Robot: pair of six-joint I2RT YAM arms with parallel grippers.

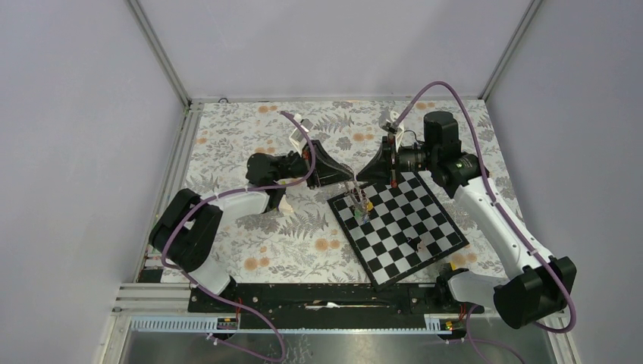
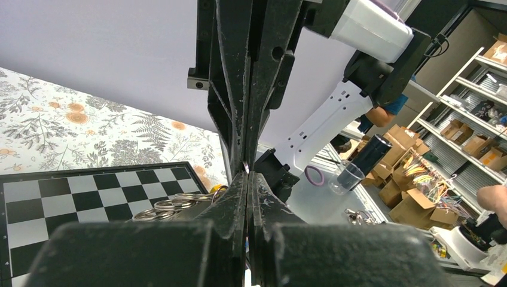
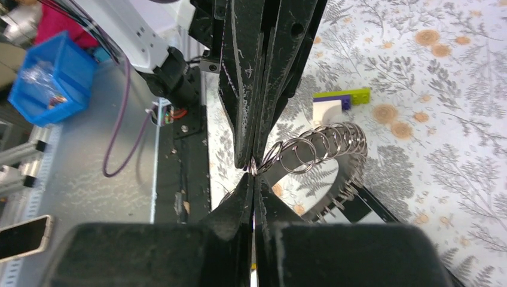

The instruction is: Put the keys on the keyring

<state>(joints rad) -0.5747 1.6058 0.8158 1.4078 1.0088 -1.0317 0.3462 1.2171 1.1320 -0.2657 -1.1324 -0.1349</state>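
Meeting tip to tip just right of the middle of the top view, over the upper left corner of the chessboard [image 1: 409, 227]: the left gripper [image 1: 347, 180] reaching in from the left and the right gripper [image 1: 362, 179] reaching in from the right.

Pinching the keyring [image 3: 320, 143] between them, up off the board.

Seen from the right wrist: black fingers [image 3: 239, 89] pressed tight together on one wire loop at the near end of the ring's shiny coil. Curving away to the right of that frame, the other loops, over the flowery cloth [image 3: 454, 72]. Lying on the cloth just past the coil, a little lime, purple and white block [image 3: 336, 101].

Seen from the left wrist: fingers [image 2: 233, 89] also squeezed together, with a thin bit of metal in the pinch at the middle of the frame. Peeking out low and to the left of them, more loops of the ring, with the black and white squares behind.

Hanging under the pinch in the top view: the keys [image 1: 362, 211], bunched close, with a green, a yellow and a blue head showing. Too small to tell whether touching the board.

Sitting alone on the board, lower right of the bunch: one small dark thing [image 1: 410, 243], too small to name.
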